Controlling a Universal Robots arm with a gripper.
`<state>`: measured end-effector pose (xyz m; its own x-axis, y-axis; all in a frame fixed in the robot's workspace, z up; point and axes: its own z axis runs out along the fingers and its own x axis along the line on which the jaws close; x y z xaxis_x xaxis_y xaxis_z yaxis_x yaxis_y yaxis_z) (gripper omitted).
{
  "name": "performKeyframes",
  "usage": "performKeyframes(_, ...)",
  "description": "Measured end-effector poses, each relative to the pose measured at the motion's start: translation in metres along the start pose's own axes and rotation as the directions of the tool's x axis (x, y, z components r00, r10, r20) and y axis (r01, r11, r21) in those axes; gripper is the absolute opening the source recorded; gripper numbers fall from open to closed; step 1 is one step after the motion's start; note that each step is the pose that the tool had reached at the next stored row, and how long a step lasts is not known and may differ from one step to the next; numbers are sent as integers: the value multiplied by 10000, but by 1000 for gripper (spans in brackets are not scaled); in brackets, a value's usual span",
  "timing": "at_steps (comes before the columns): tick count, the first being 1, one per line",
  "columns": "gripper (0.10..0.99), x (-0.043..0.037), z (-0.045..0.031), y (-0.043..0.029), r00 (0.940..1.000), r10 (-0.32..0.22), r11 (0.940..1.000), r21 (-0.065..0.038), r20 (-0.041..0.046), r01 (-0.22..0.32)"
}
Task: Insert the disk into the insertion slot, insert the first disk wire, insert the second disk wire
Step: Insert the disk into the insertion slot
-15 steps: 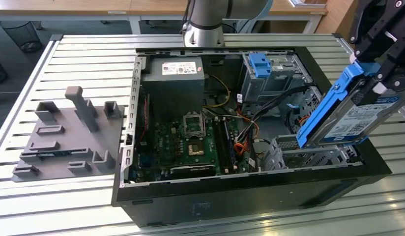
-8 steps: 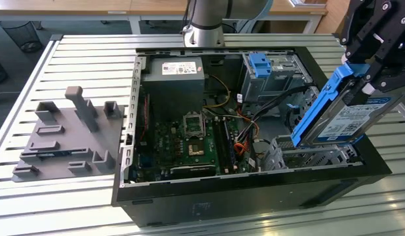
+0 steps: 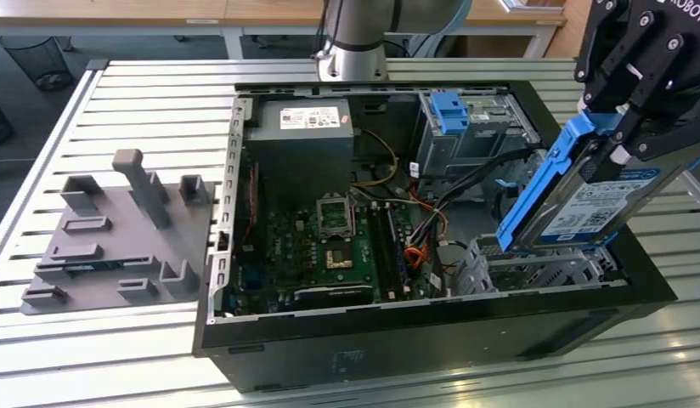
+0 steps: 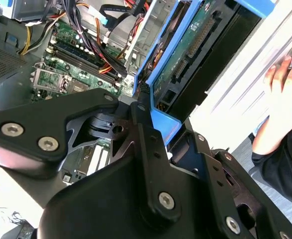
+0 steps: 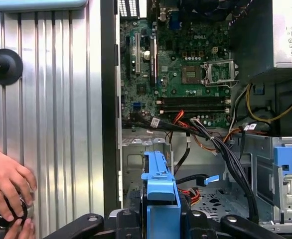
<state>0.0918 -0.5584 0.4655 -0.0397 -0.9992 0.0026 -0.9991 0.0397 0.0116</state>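
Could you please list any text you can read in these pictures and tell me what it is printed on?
Label on the disk: print too small to read.
Sticker on the power supply: too small to read.
Housing of the gripper and the motherboard: maker's marks only, left unquoted.
No other legible text.

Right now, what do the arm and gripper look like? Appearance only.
The arm is a smooth silver-grey cylinder with a darker grey joint housing above it. The gripper is matte black, built from flat, angular linkage plates pinned with round silver screw heads. In the exterior view its body carries white lettering.
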Motion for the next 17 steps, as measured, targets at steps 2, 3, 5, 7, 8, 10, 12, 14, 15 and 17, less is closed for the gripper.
performKeyframes(2, 369, -11, 16, 8, 10000, 0, 10000, 14, 1, 0)
performKeyframes(3, 369, -16, 23, 14, 10000, 0, 10000, 21, 1, 0)
performKeyframes(5, 369, -26, 40, 27, 10000, 0, 10000, 34, 3, 0)
performKeyframes(7, 369, -38, 58, 42, 10000, 0, 10000, 45, 2, 0)
performKeyframes(8, 369, -44, 67, 48, 10000, 0, 10000, 47, 3, 0)
performKeyframes(10, 369, -56, 85, 55, 10000, 0, 10000, 49, 2, 0)
performKeyframes(12, 369, -70, 103, 57, 10000, -1, 10000, 50, 3, 1)
performKeyframes(14, 369, -82, 119, 60, 10000, -4, 10000, 50, 2, 4)
performKeyframes(15, 369, -89, 129, 61, 10000, -9, 10000, 50, 3, 9)
performKeyframes(17, 369, -93, 144, 61, 10000, -13, 10000, 50, 3, 13)
